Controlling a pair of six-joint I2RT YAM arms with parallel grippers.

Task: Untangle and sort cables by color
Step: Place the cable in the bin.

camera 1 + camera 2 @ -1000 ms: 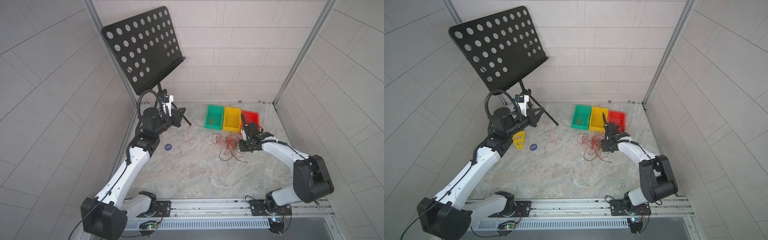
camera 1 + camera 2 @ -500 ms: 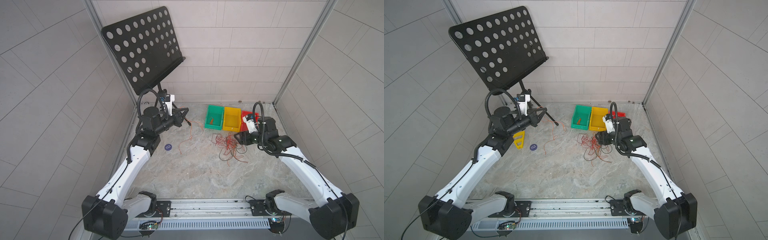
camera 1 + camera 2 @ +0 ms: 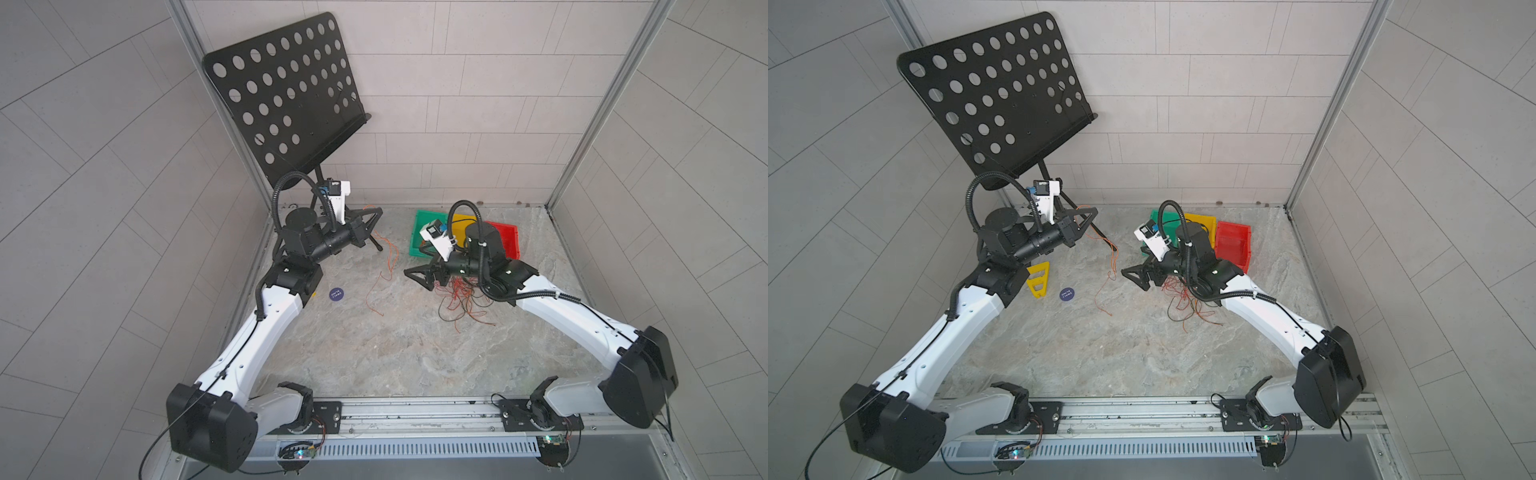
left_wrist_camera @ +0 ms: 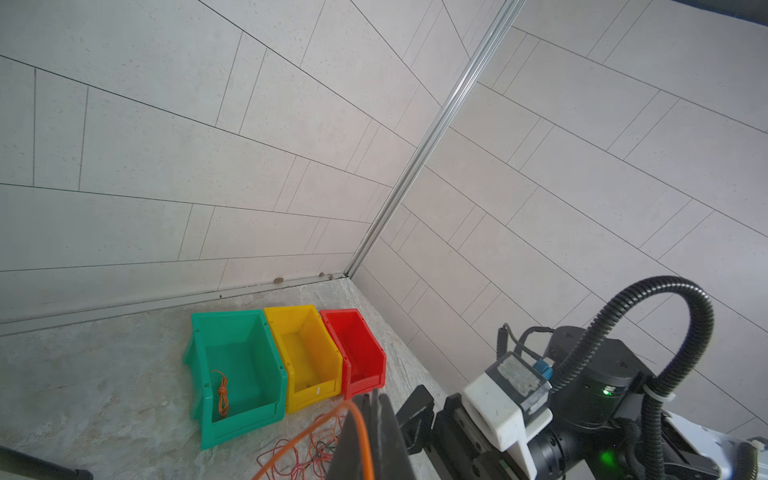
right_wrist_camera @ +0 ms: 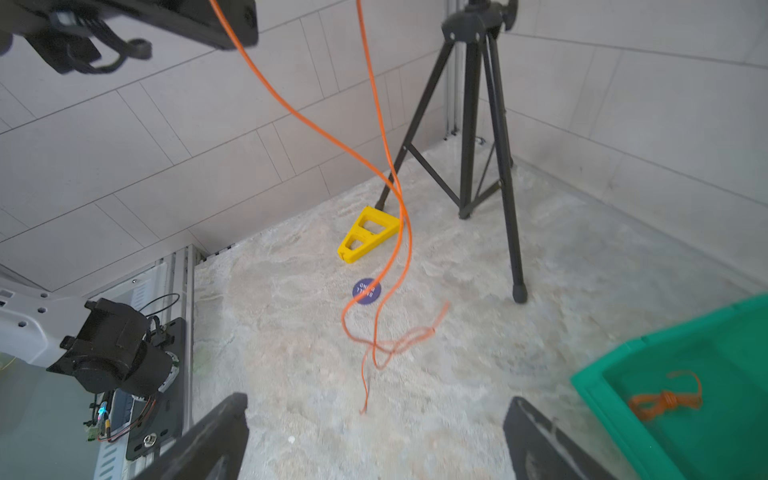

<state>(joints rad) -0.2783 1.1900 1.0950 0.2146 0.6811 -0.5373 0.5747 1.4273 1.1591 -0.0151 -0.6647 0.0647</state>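
Two robot arms work over a stone-patterned tabletop (image 3: 374, 353). The left fingers (image 3: 371, 217), raised near the back, are clenched on one orange cable (image 3: 390, 255). From that grip the cable hangs almost straight down as a doubled strand. Its tail curls loosely on the tabletop, and it looks clear of the pile (image 3: 461, 299) of red, orange and black cables.

The right fingers (image 3: 419, 277) are spread wide and hold nothing. They sit low at the edge of the pile and point across the tabletop toward the hanging strand. The cable therefore lies ahead of the right fingers, in the gap between the two arms. Its long axis is upright and crosses their line of reach. The right arm is the nearer one to the cable's lower part.

The green bin (image 3: 417, 232) stands just behind the right wrist and holds an orange coil (image 4: 222, 395). Likely next, the right fingers reach forward to take the strand lower down.
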